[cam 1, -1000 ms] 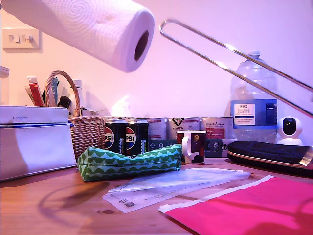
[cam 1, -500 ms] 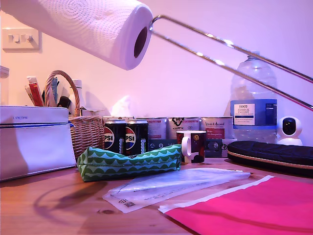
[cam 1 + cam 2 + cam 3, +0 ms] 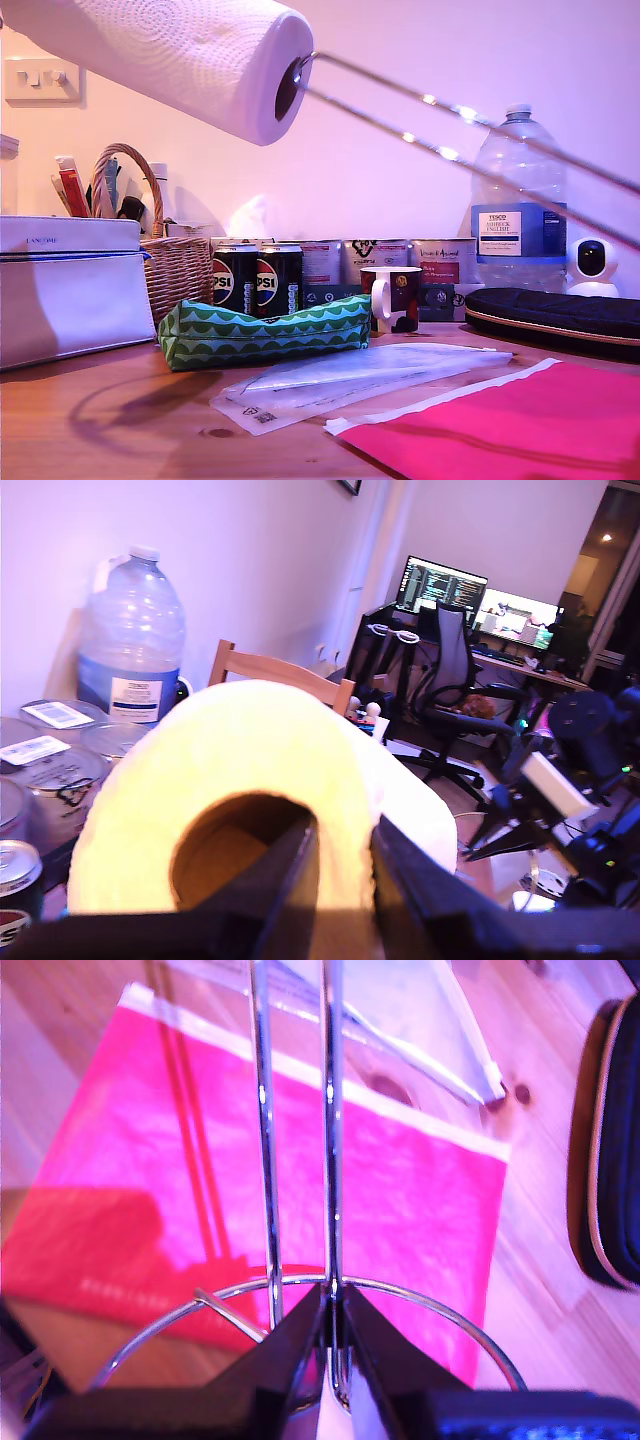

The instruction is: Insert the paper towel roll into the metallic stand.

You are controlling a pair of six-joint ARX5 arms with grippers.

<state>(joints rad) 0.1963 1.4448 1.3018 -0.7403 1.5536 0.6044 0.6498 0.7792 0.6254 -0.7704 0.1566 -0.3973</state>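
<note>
roll point(image 3: 190, 62): held in the air at the exterior view's upper left, lying slanted, dark core facing the exterior view's right; in the first wrist view point(image 3: 255, 800) its hollow end fills the near frame.
stand point(image 3: 450, 135): also airborne, tilted, its narrow loop running from the exterior view's right edge up to the roll; loop tip sits at the core mouth, just touching or just inside it, cannot tell which.
my first gripper point(image 3: 345, 870): fingers pinched on the roll's wall, one inside the core, one outside.
my second gripper point(image 3: 330, 1335): jaws clamped on the stand's rods point(image 3: 330, 1160) where they meet the ring base.
table point(image 3: 120, 420): wood, below both.
pink envelope point(image 3: 510, 425): flat on the table, near right in the exterior view, under the stand.
</note>
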